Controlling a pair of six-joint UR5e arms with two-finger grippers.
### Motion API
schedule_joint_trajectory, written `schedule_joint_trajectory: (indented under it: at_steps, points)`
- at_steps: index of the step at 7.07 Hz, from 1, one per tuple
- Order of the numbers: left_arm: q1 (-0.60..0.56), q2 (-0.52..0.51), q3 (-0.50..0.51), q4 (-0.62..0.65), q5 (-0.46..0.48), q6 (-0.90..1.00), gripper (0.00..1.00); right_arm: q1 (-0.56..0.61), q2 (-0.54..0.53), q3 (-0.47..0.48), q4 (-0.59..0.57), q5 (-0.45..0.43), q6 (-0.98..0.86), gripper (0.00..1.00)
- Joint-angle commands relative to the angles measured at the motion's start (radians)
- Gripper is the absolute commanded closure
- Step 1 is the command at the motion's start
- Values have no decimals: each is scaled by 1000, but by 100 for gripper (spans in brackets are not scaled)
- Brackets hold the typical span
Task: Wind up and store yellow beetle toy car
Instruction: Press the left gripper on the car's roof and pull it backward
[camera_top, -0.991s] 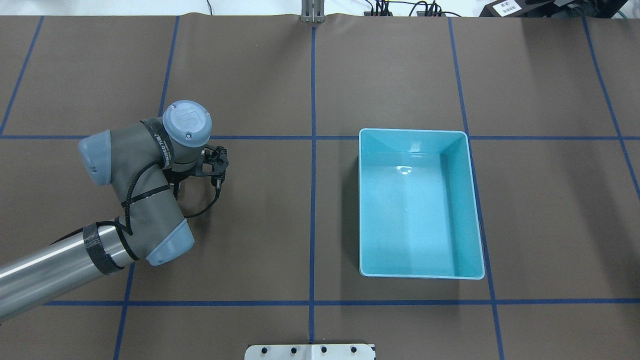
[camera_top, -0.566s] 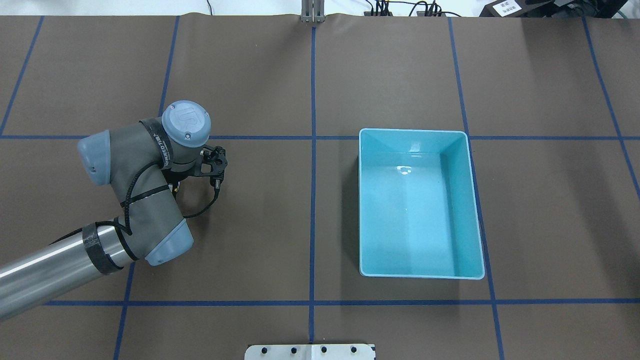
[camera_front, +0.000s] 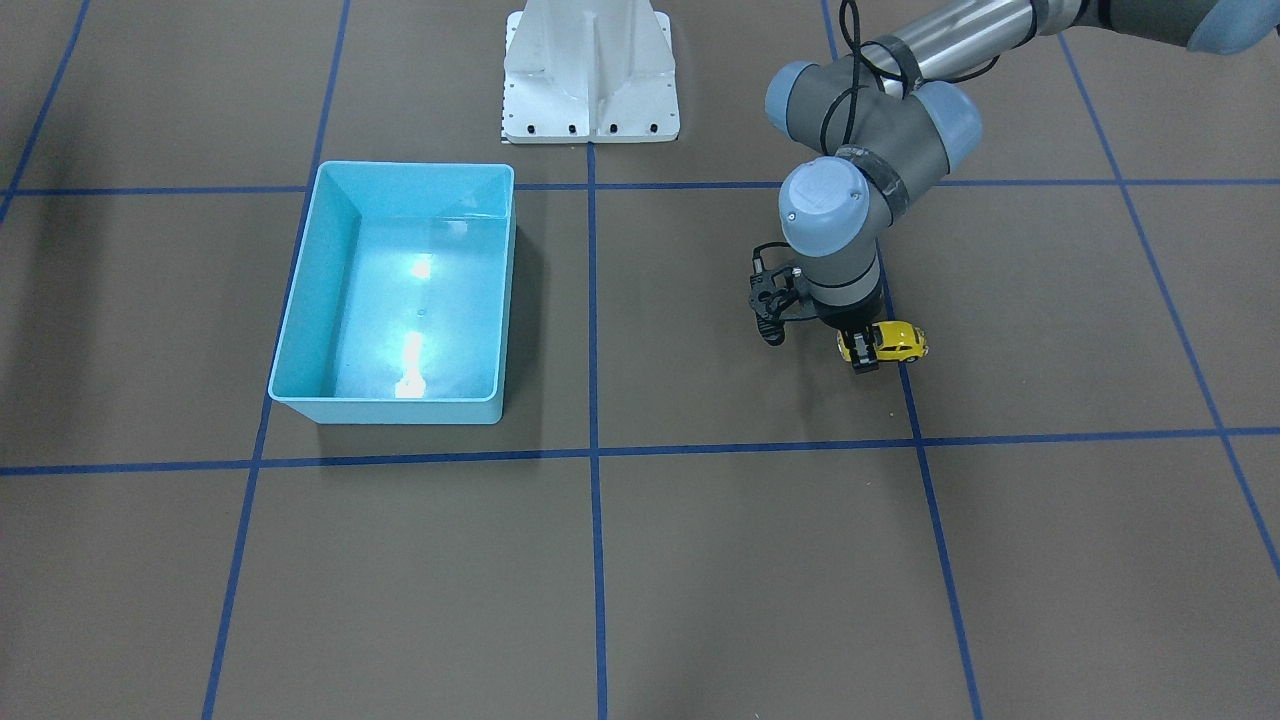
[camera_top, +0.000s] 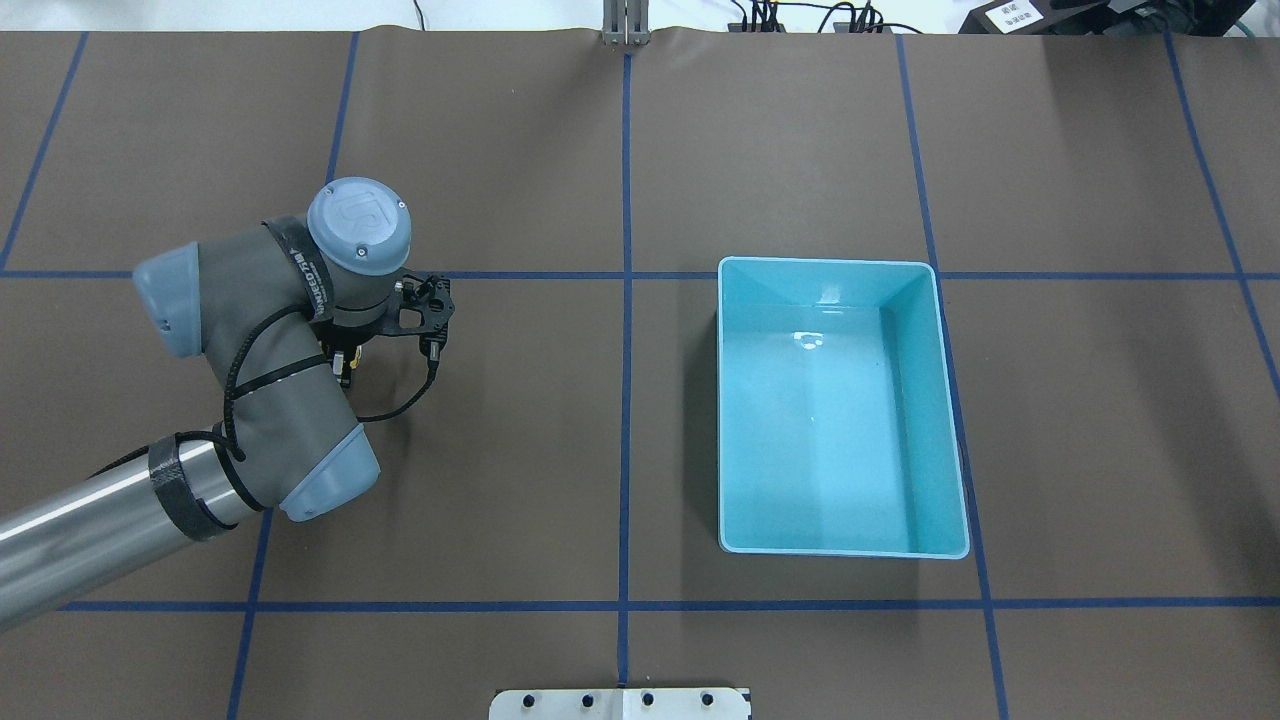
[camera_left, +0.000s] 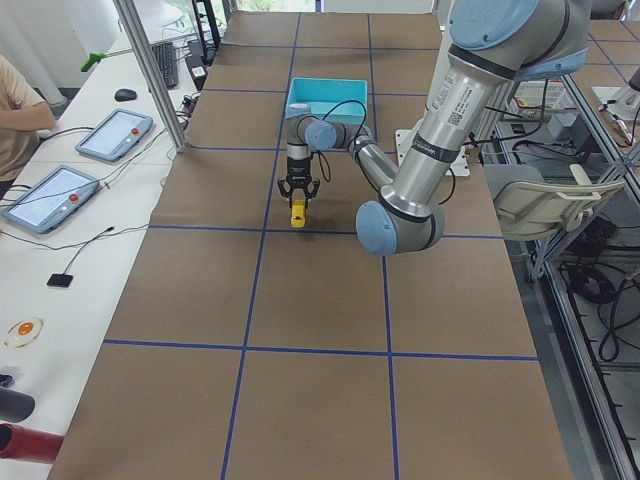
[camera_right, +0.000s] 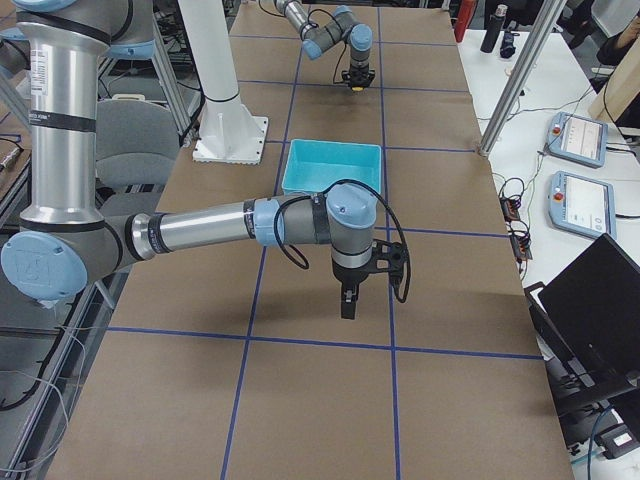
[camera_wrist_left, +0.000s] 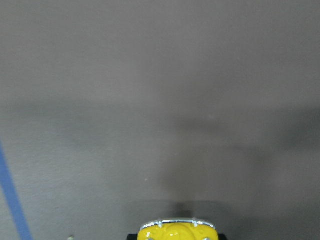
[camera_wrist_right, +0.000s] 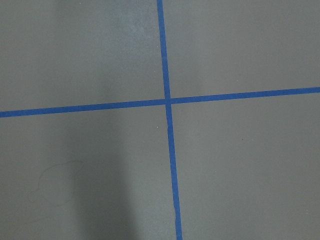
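Overhead exterior: "UR" on cap (camera_top: 358, 225); L gripper (camera_front: 866, 350) holds car (camera_front: 903, 340).

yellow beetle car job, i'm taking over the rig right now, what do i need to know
Left gripper: looks shut on the yellow beetle toy car, low at the table.
Right gripper: over bare table; open or shut unclear.
Turquoise bin: empty, well apart from the car.
Done: car grasped. Left: winding unconfirmed; car not yet in the bin.
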Motion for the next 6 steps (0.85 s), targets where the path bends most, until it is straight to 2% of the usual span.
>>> schedule_joint_trajectory:
  at_steps: [1,3,4,6]
  points:
    - [-6,25,-56,-35,-57,57,100,-4,5,-7,0,-1,-1,0]
    - [-43,80,-57,-160,-115,154,100,-2,-8,-18,2,-1,-1,0]
    - [-49,113,-56,-217,-185,149,100,-2,-9,-18,2,1,0,0]
    - [-84,161,-56,-271,-267,151,100,-2,-12,-19,0,4,0,0]
